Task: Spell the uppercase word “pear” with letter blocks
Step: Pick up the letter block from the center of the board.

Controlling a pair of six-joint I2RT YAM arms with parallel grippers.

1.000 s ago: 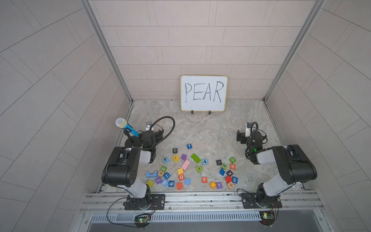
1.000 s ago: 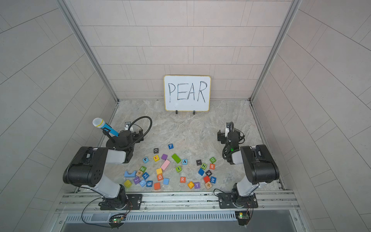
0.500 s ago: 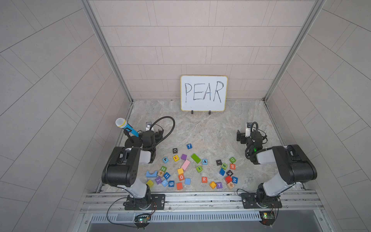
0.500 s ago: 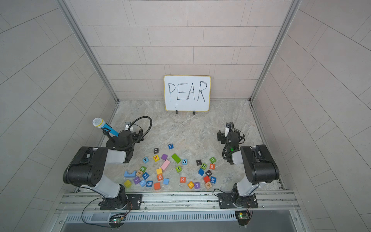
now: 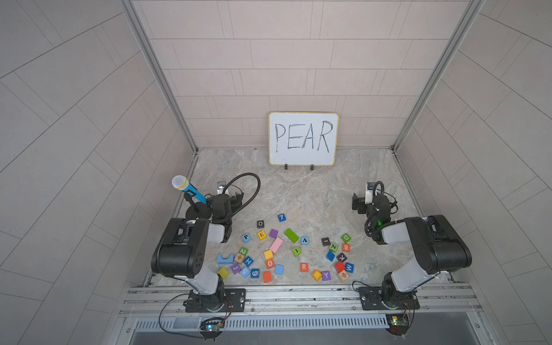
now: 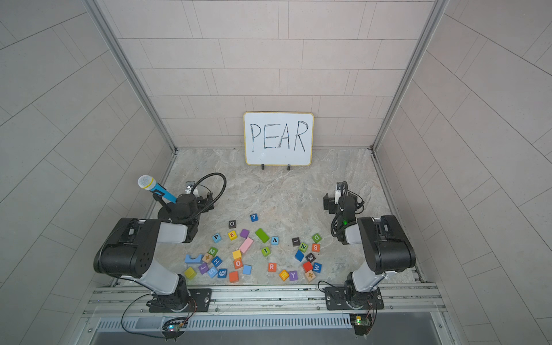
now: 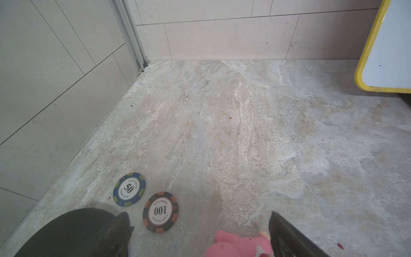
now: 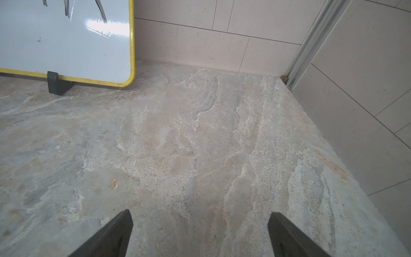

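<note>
Grippers wide open, empty: L gripper, R gripper. P block, E block, A block, R block scattered.

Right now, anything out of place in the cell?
Yes. A 50 poker chip, a 100 poker chip and a pink soft toy lie on the table by the open left gripper, and a microphone stands beside that arm. None fits the spelling task.
</note>
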